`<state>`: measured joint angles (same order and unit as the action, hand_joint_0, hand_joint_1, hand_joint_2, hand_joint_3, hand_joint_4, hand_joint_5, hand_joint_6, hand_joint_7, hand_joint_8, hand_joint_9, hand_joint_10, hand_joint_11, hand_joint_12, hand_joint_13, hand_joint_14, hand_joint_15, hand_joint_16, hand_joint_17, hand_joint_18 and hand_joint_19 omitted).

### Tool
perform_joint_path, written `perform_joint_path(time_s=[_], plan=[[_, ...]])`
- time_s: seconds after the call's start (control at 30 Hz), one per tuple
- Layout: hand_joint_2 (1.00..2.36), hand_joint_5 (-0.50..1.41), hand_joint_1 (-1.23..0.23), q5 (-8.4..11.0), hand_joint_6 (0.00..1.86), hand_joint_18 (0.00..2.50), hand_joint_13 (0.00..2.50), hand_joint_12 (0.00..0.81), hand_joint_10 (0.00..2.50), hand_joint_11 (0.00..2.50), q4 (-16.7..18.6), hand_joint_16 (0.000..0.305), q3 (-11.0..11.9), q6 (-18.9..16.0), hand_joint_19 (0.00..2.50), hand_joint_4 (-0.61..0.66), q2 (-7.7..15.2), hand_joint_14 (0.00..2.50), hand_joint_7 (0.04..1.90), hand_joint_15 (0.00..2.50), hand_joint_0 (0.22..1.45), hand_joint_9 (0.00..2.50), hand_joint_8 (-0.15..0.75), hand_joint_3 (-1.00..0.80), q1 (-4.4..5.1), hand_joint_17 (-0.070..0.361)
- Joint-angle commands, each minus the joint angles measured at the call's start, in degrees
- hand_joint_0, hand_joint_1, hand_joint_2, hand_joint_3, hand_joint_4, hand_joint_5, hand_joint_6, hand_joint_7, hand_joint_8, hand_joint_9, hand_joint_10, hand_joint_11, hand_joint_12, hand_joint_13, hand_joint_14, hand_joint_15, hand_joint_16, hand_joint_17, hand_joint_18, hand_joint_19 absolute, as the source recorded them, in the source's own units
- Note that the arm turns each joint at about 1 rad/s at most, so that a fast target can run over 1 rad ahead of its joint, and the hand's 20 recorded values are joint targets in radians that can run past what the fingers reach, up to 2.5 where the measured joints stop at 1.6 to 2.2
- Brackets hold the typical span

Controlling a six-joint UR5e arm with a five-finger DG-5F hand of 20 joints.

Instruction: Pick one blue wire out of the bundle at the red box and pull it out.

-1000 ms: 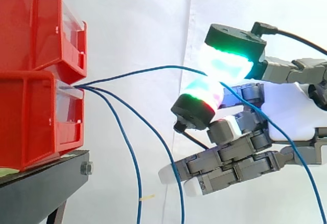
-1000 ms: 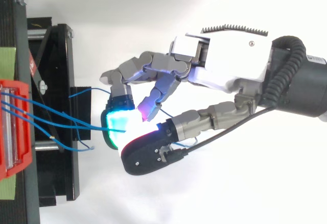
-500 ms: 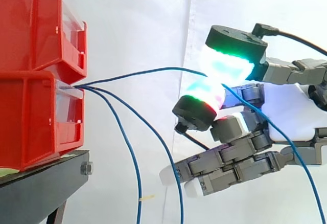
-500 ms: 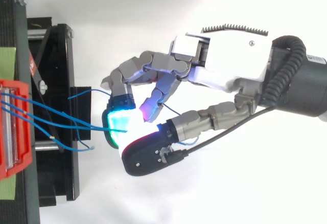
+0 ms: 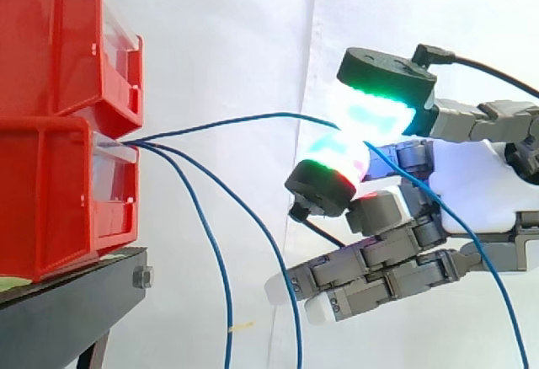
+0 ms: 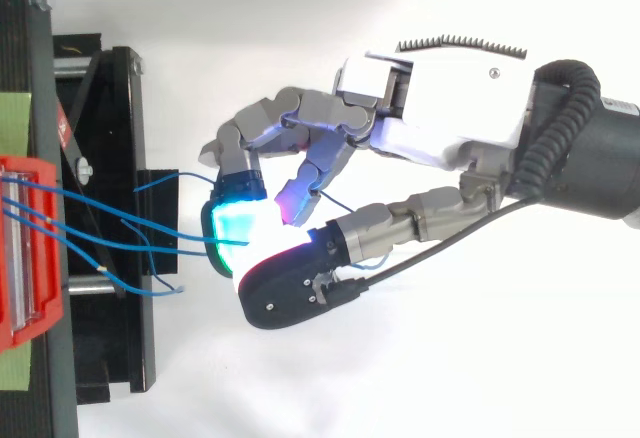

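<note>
The hand pinches one blue wire between two glowing pads, well clear of the red box

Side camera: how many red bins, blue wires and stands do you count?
Red bins: 2, upper bin, lower bin.
Blue wires: 3, pinched wire in the hand, steep hanging wire, wide hanging wire.
Black stand: 1.
Total: 6.

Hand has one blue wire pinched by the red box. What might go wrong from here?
1. The pinched wire is held only between the pads of the hand; it may slip under pull.
2. The other wires leave the same slot of the lower red box, so they may tangle or drag out too.
</note>
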<state>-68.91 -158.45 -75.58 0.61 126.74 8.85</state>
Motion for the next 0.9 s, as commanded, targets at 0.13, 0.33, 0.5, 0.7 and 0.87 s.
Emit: perform_joint_path(time_s=[0.13, 0.33, 0.5, 0.7, 0.87], plan=[[1.0, -0.13, -0.88, 0.0, 0.87, 0.04, 0.24, 0.4, 0.03, 0.98, 0.1, 0.057, 0.0, 0.0, 0.32, 0.08, 0.0, 0.01, 1.23, 0.21, 0.65, 0.98, 0.246, -0.47, 0.02, 0.128], [1.0, -0.13, -0.81, 0.0, 0.86, 0.0, 0.2, 0.418, 0.03, 0.94, 0.2, 0.059, 0.0, 0.0, 0.33, 0.11, 0.0, 0.01, 1.19, 0.19, 0.53, 0.97, 0.257, -0.5, 0.02, 0.133], [1.0, -0.13, -0.7, 0.09, 0.86, 0.0, 0.18, 0.439, 0.03, 0.93, 0.0, 0.063, 0.0, 0.0, 0.32, 0.12, 0.0, 0.01, 1.18, 0.19, 0.47, 0.98, 0.272, -0.5, 0.02, 0.143], [1.0, -0.13, -0.58, 0.09, 0.85, 0.0, 0.17, 0.424, 0.03, 0.91, 0.0, 0.06, 0.0, 0.0, 0.33, 0.11, 0.0, 0.01, 1.2, 0.18, 0.51, 0.98, 0.263, -0.5, -0.07, 0.135], [1.01, -0.12, -0.62, 0.09, 0.86, 0.0, 0.2, 0.403, 0.03, 0.93, 0.0, 0.056, 0.1, 0.0, 0.35, 0.1, 0.0, 0.01, 1.24, 0.19, 0.57, 1.02, 0.255, -0.36, 0.02, 0.126]])
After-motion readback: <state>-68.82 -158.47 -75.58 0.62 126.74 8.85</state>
